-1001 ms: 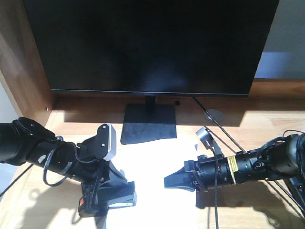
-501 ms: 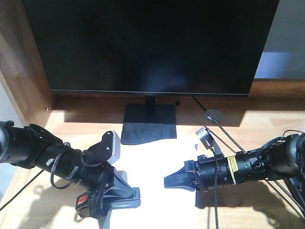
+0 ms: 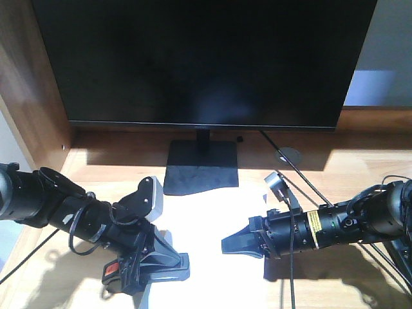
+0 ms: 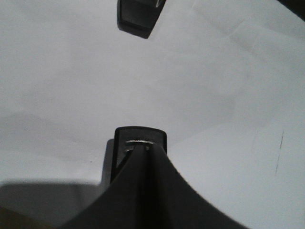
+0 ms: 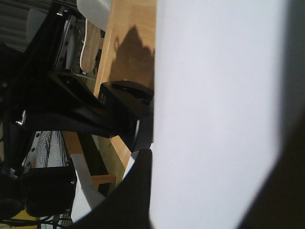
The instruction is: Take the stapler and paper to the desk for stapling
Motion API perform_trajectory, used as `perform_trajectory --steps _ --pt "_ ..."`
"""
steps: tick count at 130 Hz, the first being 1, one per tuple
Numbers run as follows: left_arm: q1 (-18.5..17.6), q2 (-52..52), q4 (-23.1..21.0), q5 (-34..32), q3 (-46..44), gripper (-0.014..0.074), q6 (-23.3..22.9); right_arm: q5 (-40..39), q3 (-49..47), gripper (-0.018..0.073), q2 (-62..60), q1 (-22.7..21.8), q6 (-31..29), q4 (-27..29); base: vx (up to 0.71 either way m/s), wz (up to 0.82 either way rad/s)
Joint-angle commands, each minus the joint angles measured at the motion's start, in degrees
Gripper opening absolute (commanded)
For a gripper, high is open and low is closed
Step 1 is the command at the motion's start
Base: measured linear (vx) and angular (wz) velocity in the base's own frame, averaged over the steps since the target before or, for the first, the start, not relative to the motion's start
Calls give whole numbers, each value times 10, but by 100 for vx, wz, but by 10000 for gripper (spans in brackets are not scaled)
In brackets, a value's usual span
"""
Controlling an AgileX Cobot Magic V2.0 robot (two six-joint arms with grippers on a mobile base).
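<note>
The white paper (image 3: 206, 225) lies on the light wooden desk (image 3: 347, 167) in front of the monitor. My left gripper (image 3: 154, 257) is shut on the black stapler (image 3: 158, 267), whose orange-red patch points left and whose front end rests on the paper's left edge. In the left wrist view the shut left gripper (image 4: 143, 148) meets over the stapler's tip (image 4: 140, 136), with the paper (image 4: 200, 86) beyond. My right gripper (image 3: 225, 245) reaches in from the right, shut on the paper. In the right wrist view the paper (image 5: 214, 95) lies against one finger of the right gripper (image 5: 151, 155) and hides the other.
A large black monitor (image 3: 199, 58) stands at the back on a flat base (image 3: 201, 168). A cable grommet (image 3: 289, 154) with a cable sits at the right rear. A brown side panel (image 3: 32, 84) walls the left. The desk's front edge (image 5: 102, 71) lies close to the paper.
One second ago the left arm stood higher; it dropped and turned, carrying the stapler's front end a little to the right on the paper's edge. Over the last half second nothing moved. The right arm stayed still.
</note>
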Motion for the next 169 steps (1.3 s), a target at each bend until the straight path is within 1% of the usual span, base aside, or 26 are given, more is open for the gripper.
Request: perform_trajectory --steps 1,45,76,104,126,138,144,145,150,151,155,157,158,159,160,161,162,163,164,165,168,169 --pt "-2 -9 30 -37 -4 -6 -5 -37 -9 -3 -23 0 -8 19 0 0" --pt "-2 -25 24 -31 -5 -6 -5 -39 -9 -3 -23 0 -8 19 0 0" --pt "-2 -90 11 -26 -5 -6 -6 -41 -9 -3 -23 0 -8 19 0 0" --pt "-2 -151 11 -25 -5 -6 -6 -41 -9 -2 -23 0 -8 19 0 0" --pt "-2 -184 11 -26 -5 -6 -6 -41 -9 22 -23 0 -8 20 0 0" --pt "-2 -193 11 -26 -5 -6 -6 -41 -9 73 -23 0 -8 20 0 0" --pt "-2 -196 11 -26 -5 -6 -6 -41 -9 118 -23 0 -8 20 0 0" --pt "-2 -196 11 -26 -5 -6 -6 -41 -9 146 -23 0 -8 20 0 0" --pt "-2 -198 11 -26 -5 -6 -6 -42 -9 176 -23 0 -8 20 0 0" --pt "-2 -199 11 -26 -5 -6 -6 -43 -9 198 -23 0 -8 20 0 0" --pt "-2 -199 11 -26 -5 -6 -6 -45 -9 234 -23 0 -8 20 0 0" --pt "-2 -199 11 -26 -5 -6 -6 -48 -9 272 -23 0 -8 20 0 0" --pt "-2 -199 11 -26 -5 -6 -6 -48 -9 272 -23 0 -8 20 0 0" --pt "-2 -199 11 -26 -5 -6 -6 -48 -9 299 -23 0 -8 20 0 0" --pt "-2 -199 11 -26 -5 -6 -6 -48 -9 299 -23 0 -8 20 0 0" --pt "-2 -199 11 -26 -5 -6 -6 -51 -9 327 -23 0 -8 20 0 0" --pt "-2 -199 11 -26 -5 -6 -6 -51 -9 327 -23 0 -8 20 0 0" --pt "-2 -199 11 -26 -5 -6 -6 -52 -9 355 -23 0 -8 20 0 0" --pt "-2 -199 11 -26 -5 -6 -6 -52 -9 355 -23 0 -8 20 0 0" --pt "-2 -199 11 -26 -5 -6 -6 -54 -9 383 -23 0 -8 20 0 0" --pt "-2 -199 11 -26 -5 -6 -6 -55 -9 398 -23 0 -8 20 0 0" --pt "-2 -199 11 -26 -5 -6 -6 -55 -9 440 -23 0 -8 20 0 0"
